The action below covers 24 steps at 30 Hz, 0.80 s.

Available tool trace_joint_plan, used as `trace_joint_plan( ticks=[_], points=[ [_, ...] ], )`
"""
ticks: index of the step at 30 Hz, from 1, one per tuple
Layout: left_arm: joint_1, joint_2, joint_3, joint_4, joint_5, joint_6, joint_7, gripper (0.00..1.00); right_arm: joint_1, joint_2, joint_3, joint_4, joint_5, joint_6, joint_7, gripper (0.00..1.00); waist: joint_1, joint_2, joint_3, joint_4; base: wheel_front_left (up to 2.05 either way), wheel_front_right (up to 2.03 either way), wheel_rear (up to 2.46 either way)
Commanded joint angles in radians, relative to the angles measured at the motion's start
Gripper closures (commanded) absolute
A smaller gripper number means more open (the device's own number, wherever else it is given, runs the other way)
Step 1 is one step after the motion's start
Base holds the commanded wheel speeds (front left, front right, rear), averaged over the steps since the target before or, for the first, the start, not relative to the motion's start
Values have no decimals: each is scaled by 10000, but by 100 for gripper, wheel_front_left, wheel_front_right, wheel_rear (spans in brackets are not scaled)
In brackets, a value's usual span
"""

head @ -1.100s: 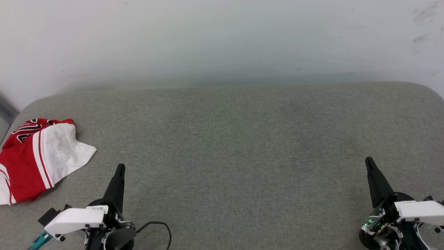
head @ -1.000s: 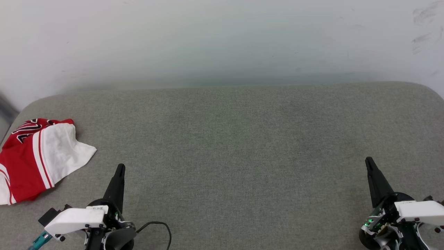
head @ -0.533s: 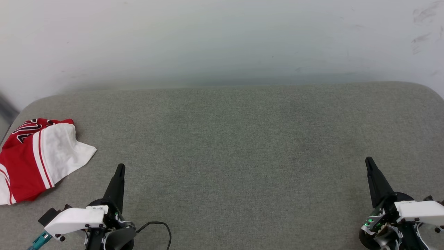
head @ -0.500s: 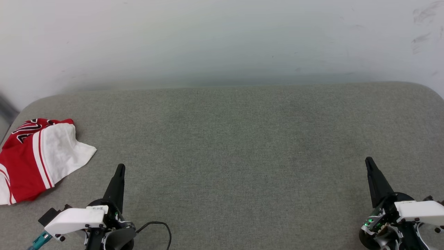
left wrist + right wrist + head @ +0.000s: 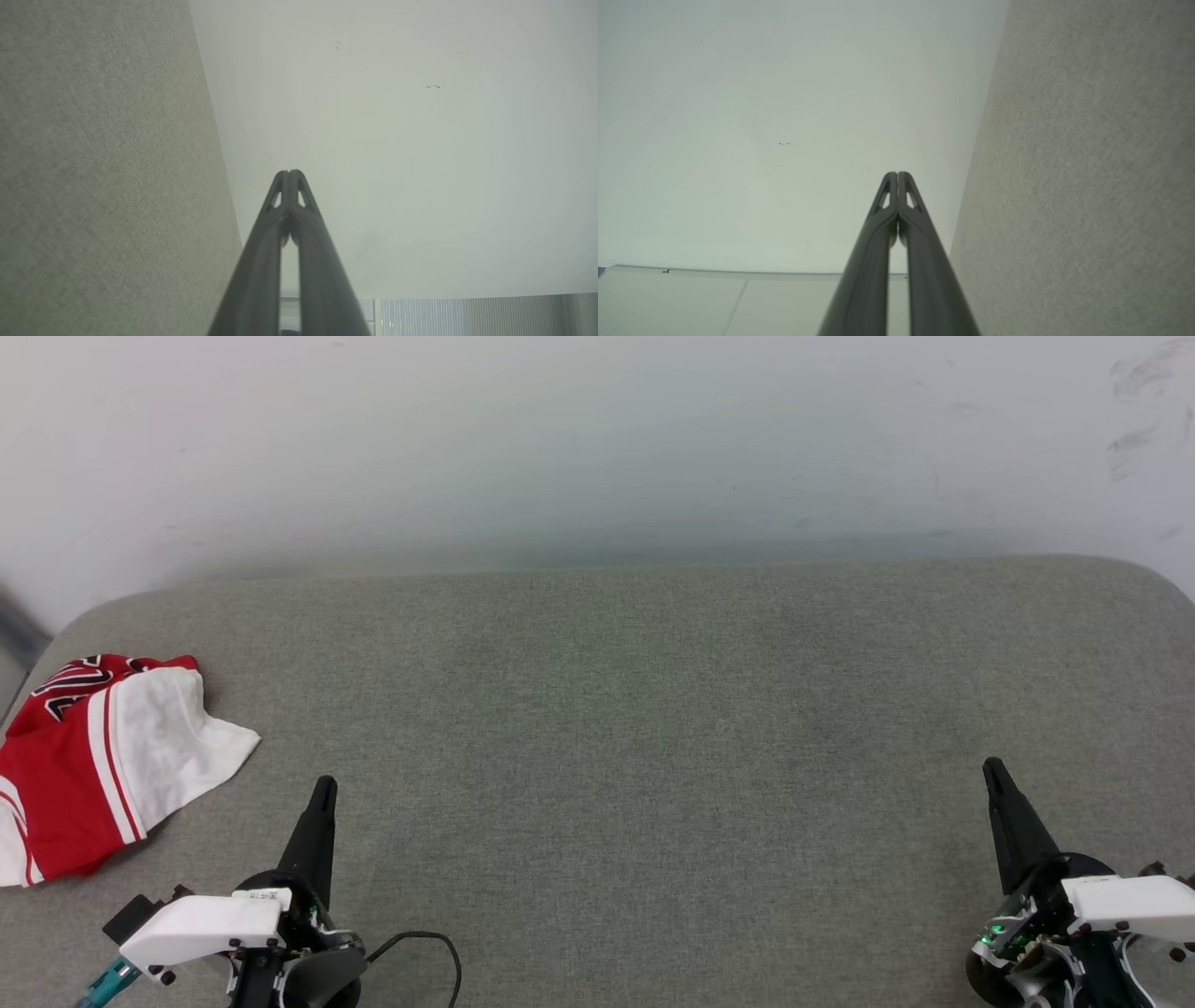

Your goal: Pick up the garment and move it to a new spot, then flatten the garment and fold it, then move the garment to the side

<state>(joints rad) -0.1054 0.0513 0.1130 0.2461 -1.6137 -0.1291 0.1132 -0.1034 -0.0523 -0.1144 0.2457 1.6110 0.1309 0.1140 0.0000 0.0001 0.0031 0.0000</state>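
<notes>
Red-and-white soft-fabric sports shirt (image 5: 103, 756) lies rumpled at far-left edge of grey fabric tabletop (image 5: 607, 709) (partly cropped, seemingly unfolded); left gripper (image 5: 324, 786) and right gripper (image 5: 991, 769) pressed together, empty; left should spread, then pinch the white sleeve corner (image 5: 231, 739).

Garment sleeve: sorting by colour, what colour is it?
White, edged with red-and-white stripes; the garment shows best in the head view.

Head view down onto cushion (image 5: 597, 709), wrist views toward wall (image 5: 420, 140), cushion shared
</notes>
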Motion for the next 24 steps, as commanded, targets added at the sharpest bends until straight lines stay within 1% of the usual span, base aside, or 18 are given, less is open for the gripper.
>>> trace_joint_plan(
  ticks=[1,11,12,15,24],
  points=[
    [-80,-17,40,5,30,-29,53,100,-107,40,8,8,40,-3,7,100,0,-1,0,0,0,0,0],
    [1,0,0,-2,1,0,-2,100,0,0,1,-1,-1,0,-2,100,0,-1,0,0,0,0,0],
    [21,-4,-13,39,4,2,-14,0,27,0,6,34,-6,0,-7,0,0,-1,0,0,0,0,0],
    [271,-31,-54,283,5,13,-32,0,296,6,23,278,-10,-2,-17,0,0,-1,2,0,0,0,0],
    [512,-27,-141,-111,279,10,-492,0,414,7,294,66,-424,-2,-480,0,0,-1,14,-9,0,0,0]
  ],
)
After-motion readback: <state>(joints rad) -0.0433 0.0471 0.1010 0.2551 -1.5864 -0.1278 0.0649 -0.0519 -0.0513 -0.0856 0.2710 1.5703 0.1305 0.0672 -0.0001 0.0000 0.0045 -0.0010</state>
